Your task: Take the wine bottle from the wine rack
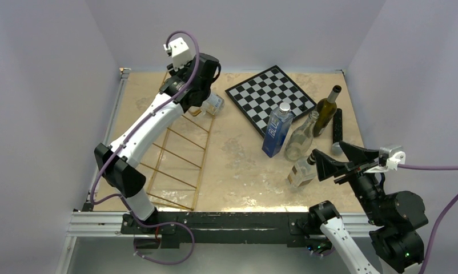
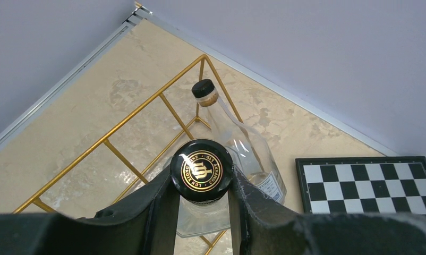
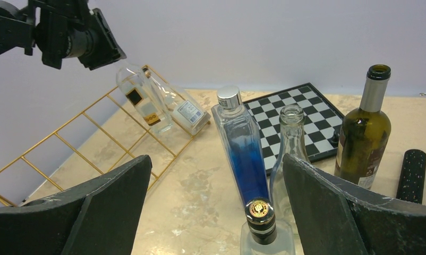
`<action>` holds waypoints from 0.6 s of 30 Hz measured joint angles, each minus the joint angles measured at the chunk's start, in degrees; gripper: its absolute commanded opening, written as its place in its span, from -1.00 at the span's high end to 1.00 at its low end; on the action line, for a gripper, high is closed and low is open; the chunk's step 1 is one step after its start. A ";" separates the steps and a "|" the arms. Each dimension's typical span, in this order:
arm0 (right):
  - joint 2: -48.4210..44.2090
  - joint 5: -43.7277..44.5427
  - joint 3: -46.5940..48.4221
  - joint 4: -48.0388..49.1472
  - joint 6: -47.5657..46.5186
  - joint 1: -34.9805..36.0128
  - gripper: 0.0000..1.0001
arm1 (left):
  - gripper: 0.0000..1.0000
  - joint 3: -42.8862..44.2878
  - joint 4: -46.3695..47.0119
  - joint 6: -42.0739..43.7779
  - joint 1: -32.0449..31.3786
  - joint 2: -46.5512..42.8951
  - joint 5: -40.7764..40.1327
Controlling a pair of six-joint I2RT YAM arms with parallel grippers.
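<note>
Wine rack (image 1: 203, 162): gold wire, standing on the tabletop (image 1: 238, 165), 9 o'clock side.
Wine bottle (image 2: 201, 169): clear glass, black gold-crested cap, tilted at the rack's 12 o'clock end.
Left gripper (image 2: 202, 173): pinching that cap.
Second clear bottle (image 2: 248, 154): lying on the rack, just beside.
Right gripper (image 3: 216, 207): spread wide at 4 o'clock, above a small capped bottle (image 3: 264, 223).

Mid-frame, bare beige marble tabletop (image 1: 238, 165) gives open passage between the thin gold wire rack (image 1: 203, 162) at left and upright obstacles at right: tall blue glass bottle (image 1: 277, 132), clear glass bottle (image 1: 301, 140), dark green wine bottle (image 1: 328, 109).
</note>
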 measured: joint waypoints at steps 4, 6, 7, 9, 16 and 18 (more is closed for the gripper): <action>0.09 -0.02 0.02 0.00 0.00 0.00 -0.98 | 1.00 0.00 0.20 0.59 -0.17 -2.34 1.25; 0.09 -0.02 0.02 0.00 0.00 0.00 -0.97 | 1.00 -0.17 0.26 0.87 -0.33 -3.76 2.67; 0.09 -0.02 0.02 0.00 0.00 0.00 -0.97 | 1.00 -0.46 0.46 0.98 -0.35 -4.48 3.19; 0.11 -0.02 0.02 0.00 0.00 0.00 -0.98 | 1.00 -1.75 1.09 1.25 -0.63 -6.49 4.33; 0.11 -0.02 0.02 0.00 -0.02 0.00 -0.98 | 1.00 -5.33 3.30 6.82 -3.17 -11.65 7.50; 0.11 -0.02 0.02 0.00 0.00 0.00 -0.98 | 1.00 -7.74 6.40 10.93 -4.20 -13.22 9.07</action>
